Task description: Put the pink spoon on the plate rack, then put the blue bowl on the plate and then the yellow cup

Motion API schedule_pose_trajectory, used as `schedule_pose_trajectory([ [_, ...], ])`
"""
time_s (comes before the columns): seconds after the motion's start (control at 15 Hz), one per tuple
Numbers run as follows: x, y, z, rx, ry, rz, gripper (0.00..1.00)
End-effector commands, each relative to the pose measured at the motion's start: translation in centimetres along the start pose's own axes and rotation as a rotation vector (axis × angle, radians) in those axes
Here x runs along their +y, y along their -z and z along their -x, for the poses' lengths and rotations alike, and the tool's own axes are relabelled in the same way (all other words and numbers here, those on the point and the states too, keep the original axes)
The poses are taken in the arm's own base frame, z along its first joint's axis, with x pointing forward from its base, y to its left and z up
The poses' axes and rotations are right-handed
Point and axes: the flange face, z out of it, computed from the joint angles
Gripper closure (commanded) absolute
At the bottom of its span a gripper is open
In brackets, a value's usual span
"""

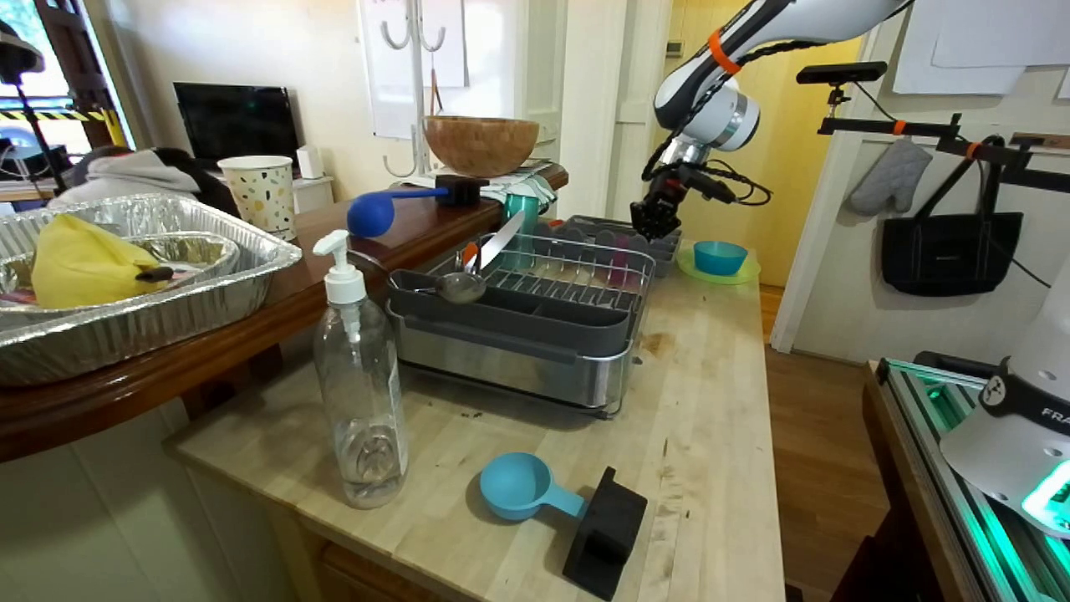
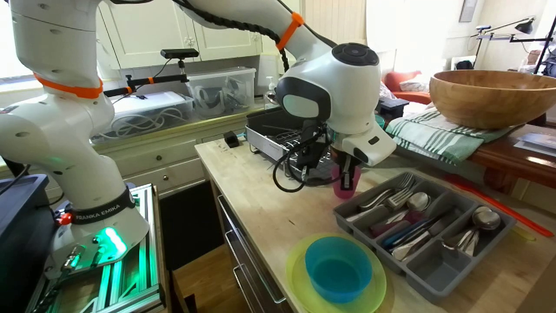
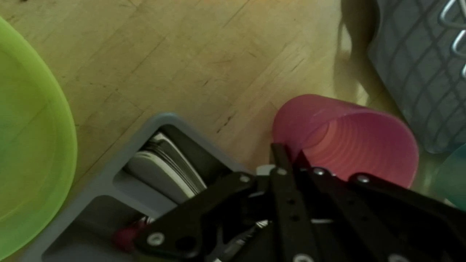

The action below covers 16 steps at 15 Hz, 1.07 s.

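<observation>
Rim pinch may lose the pink cup (image 3: 358, 142)

In an exterior view, it's between far plate rack (image 2: 267, 143) and near plate (image 2: 378, 280) with blue bowl (image 2: 339, 269), my jaws seemingly pinched tight on its wall. Gripped one-sidedly, it could swing, as I lift, into the right-hand cutlery tray (image 2: 438, 267).

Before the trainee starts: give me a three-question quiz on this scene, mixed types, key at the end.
1. Multiple choice. The blue bowl sits on: a) the cutlery tray; b) the yellow-green plate; c) the dish rack.
2. True or false: the pump bottle stands upright on the wooden worktop.
3. Short answer. In the wrist view, what is the gripper pinching?

Key: 1. b. 2. True. 3. The pink cup, by its wall.
</observation>
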Motion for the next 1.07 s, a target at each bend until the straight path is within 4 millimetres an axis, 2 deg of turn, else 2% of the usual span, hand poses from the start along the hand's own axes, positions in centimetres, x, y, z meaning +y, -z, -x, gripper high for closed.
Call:
schedule_pose_trajectory([
  [0.0, -0.5, 1.9, 0.8, -0.007, 0.042, -0.024, 0.99],
  [0.33, -1.3, 5.2, 3.1, -0.026, 0.113, -0.033, 0.99],
  [0.53, -0.7, 7.6, 5.0, -0.046, 0.148, -0.02, 0.99],
  [0.8, 1.3, 11.0, 6.8, -0.014, 0.155, -0.003, 0.99],
  [1.0, 3.9, 13.6, 7.6, 0.031, 0.128, -0.005, 0.99],
])
